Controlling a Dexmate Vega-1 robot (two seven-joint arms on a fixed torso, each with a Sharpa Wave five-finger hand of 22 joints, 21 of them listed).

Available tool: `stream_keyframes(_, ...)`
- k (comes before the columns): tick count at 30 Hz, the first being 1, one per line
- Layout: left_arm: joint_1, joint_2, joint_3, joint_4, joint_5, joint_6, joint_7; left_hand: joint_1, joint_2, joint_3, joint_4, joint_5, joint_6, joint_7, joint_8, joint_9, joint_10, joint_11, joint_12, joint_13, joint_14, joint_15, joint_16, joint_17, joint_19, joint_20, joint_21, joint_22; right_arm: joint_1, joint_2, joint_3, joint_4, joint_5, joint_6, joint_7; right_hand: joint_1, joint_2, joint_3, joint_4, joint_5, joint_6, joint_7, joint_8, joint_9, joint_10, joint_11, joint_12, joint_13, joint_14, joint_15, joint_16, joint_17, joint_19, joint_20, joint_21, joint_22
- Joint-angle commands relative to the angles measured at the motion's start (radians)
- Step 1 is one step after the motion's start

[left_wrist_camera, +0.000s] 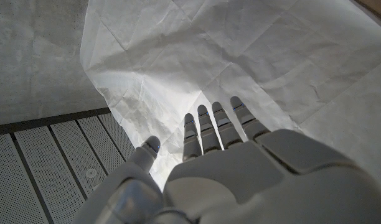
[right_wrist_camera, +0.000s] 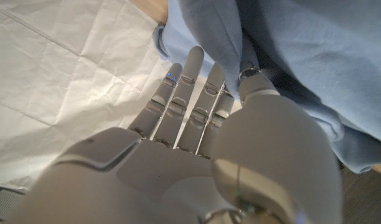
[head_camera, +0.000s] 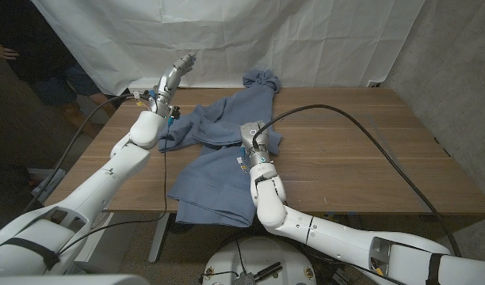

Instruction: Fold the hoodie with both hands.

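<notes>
hoodie [head_camera: 219, 150], blue and crumpled, spread over the middle of the wooden table [head_camera: 369, 150] with one end hanging off the near edge, hood bunched at the far edge; soft, limp and light by the look of it, likely best taken at hem, cuffs or shoulder seams. right hand [head_camera: 250, 134] resting on the cloth, thumb and fingers [right_wrist_camera: 197, 81] closing on a fold. left hand [head_camera: 181, 66] lifted clear beyond the sleeve, fingers straight and apart, holding nothing.

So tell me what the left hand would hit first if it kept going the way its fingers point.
Likely the white backdrop sheet: the left hand is raised, open, fingers aimed at it, nothing between. Depth is unclear.
</notes>
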Motion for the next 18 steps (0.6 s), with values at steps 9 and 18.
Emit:
stream_keyframes(9,0.000,-0.006,-0.003,0.020,-0.008,-0.049,0.000,-0.003,0.061,-0.007,-0.001,0.007,0.000,0.003,-0.001,0.001,-0.001,0.000,-0.004,0.004,-0.003,0.000,0.001,0.003,0.008,0.003,-0.002,0.004,0.008,0.176,0.119,0.156,0.355,0.118,-0.709,0.006,0.013,-0.009,-0.001,0.004,0.046,0.024,0.004,0.009,0.025,0.002,0.017,0.002,0.039,-0.112,0.002,0.007,0.022,0.004,0.013,0.006)
stream_keyframes(18,0.018,0.008,-0.015,-0.001,-0.029,-0.066,-0.024,-0.003,0.062,-0.008,-0.001,0.008,-0.002,0.003,-0.002,0.001,-0.005,0.005,-0.006,0.004,-0.007,0.003,0.000,0.003,0.011,0.015,-0.002,0.004,0.062,0.214,0.124,0.195,0.502,0.196,-0.778,0.005,0.010,-0.012,-0.002,0.007,0.052,0.031,0.001,0.009,0.034,0.010,0.020,-0.004,0.054,-0.109,-0.002,0.009,0.025,0.012,0.017,0.007)
